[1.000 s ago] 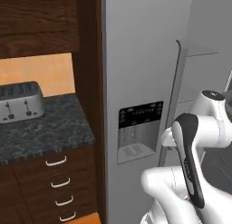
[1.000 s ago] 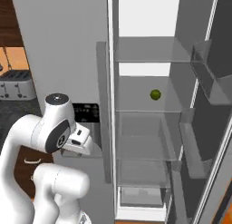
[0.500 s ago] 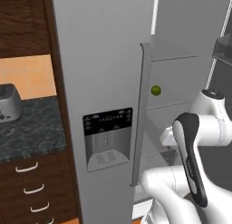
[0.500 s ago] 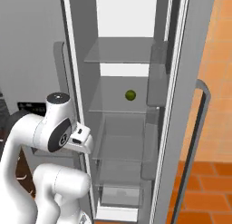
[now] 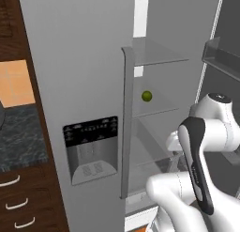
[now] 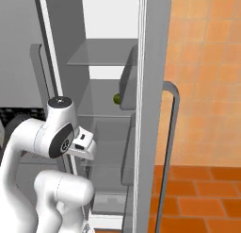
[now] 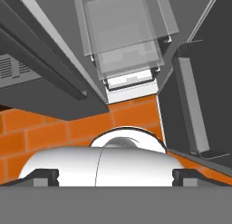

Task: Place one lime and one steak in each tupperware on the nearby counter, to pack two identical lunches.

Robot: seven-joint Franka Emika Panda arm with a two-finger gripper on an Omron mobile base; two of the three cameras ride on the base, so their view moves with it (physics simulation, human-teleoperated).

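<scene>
- The open fridge (image 5: pixel 154 132) is seen from behind the arm's left, facing forward.
- The same shelves (image 6: pixel 101 57) are seen from the right.
- The fridge bottom is viewed downward, close.

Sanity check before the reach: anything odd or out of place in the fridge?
Nothing stands out. The fridge door is open, one lime sits alone on a glass shelf, upright shelves look level, nothing spilled. The gripper is open and empty.
</scene>
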